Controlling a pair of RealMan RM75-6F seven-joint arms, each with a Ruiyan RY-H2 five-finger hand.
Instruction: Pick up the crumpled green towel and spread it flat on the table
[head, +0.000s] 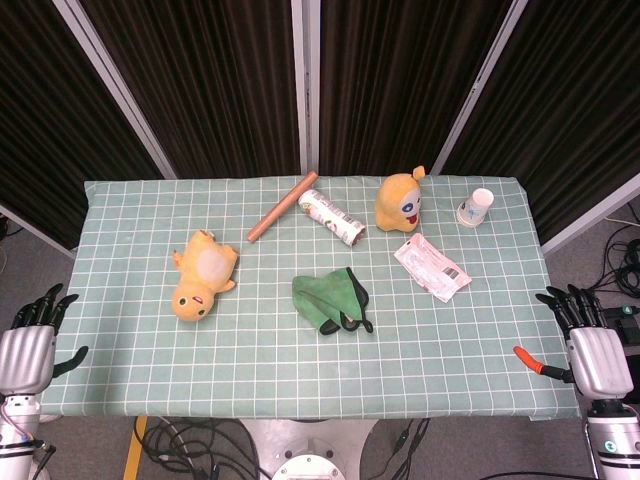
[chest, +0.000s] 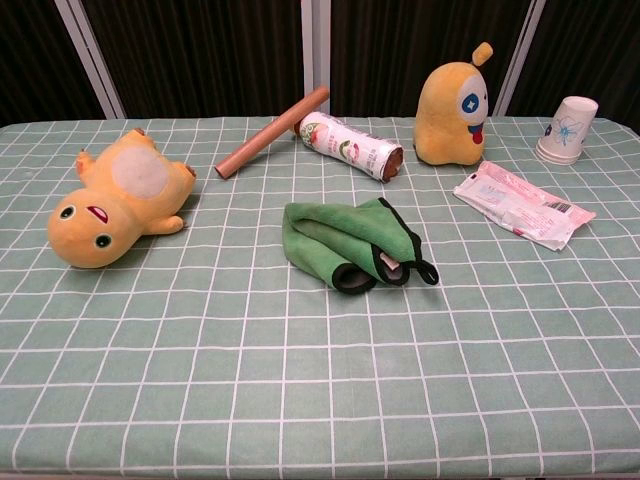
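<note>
Towel (chest: 345, 243) lies bunched mid-table, both hands open and off to the sides.
Lying plush, rod (chest: 272, 132), tube (chest: 350, 146), plush (chest: 455, 103), packet (chest: 522, 205) and cup (chest: 566, 130) ring it; left hand (head: 28, 345), right hand (head: 590, 345).

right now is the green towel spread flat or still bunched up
Bunched up. The green towel lies folded over itself in a small heap mid-table, its black-trimmed edges curled together, and neither hand touches it.

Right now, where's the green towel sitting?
In the head view the green towel lies crumpled near the table's middle, between the lying yellow plush toy on its left and the pink packet on its right.
</note>
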